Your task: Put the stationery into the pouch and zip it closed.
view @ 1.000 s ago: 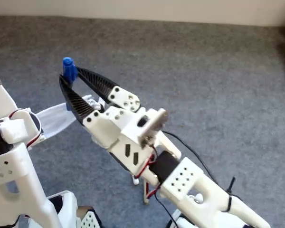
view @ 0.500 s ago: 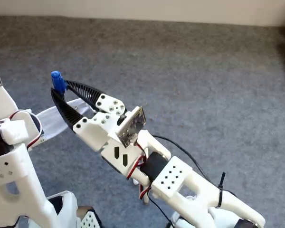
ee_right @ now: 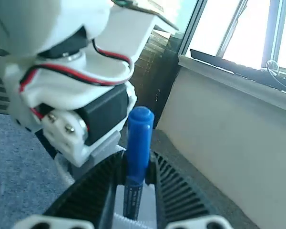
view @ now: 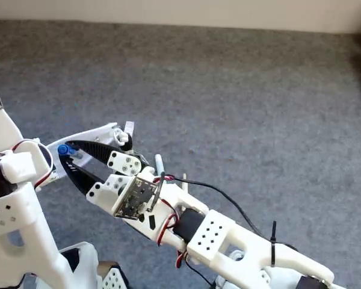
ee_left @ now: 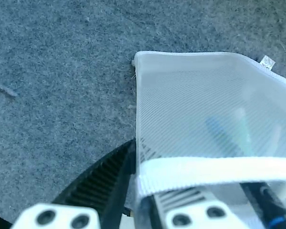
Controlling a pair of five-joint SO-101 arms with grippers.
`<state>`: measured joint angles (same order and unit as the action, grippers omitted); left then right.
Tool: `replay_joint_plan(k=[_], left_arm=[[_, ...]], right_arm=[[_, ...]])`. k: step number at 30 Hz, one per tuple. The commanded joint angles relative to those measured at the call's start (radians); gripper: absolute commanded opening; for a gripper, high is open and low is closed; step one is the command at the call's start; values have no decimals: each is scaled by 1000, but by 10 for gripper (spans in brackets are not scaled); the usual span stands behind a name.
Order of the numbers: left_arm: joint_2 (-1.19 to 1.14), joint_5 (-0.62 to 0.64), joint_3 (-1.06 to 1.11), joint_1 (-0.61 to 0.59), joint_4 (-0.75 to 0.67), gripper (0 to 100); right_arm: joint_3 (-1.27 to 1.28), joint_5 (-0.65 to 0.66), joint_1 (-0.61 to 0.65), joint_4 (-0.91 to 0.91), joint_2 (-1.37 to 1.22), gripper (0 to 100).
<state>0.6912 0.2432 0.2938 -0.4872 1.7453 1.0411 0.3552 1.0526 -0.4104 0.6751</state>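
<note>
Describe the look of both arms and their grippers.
Both arms are white plastic shells. The right arm shows a black motor block, red and black wires, a black cable tie and rows of small holes. The right gripper and left gripper have black ribbed jaws on white mounts. The left arm carries red-and-white wires.

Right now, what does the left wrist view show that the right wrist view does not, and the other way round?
Only the left wrist view: pens dimly visible inside the white mesh pouch in the left gripper. Only the right wrist view: the blue marker clamped between the right gripper's jaws, the other arm, a window. Both: the pouch, the grey table cover.
</note>
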Motion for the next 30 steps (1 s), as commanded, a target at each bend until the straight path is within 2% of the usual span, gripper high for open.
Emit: replay_joint_plan(k=[1,6,11,17,23,30], left_arm=[[-28,5,18,13,2,6],[-28,5,18,13,2,6],[-28,5,19,13,2,6],[-28,5,19,13,2,6],[-28,5,19,13,2,6],[-28,5,19,13,2,6]], right_arm=[[12,12,15,-12,24,4],[19,12,15,2,65,9],[10,11,15,166,84,10],[8,11,15,189,84,11],[8,11,15,193,84,139],[7,11,13,193,84,142]])
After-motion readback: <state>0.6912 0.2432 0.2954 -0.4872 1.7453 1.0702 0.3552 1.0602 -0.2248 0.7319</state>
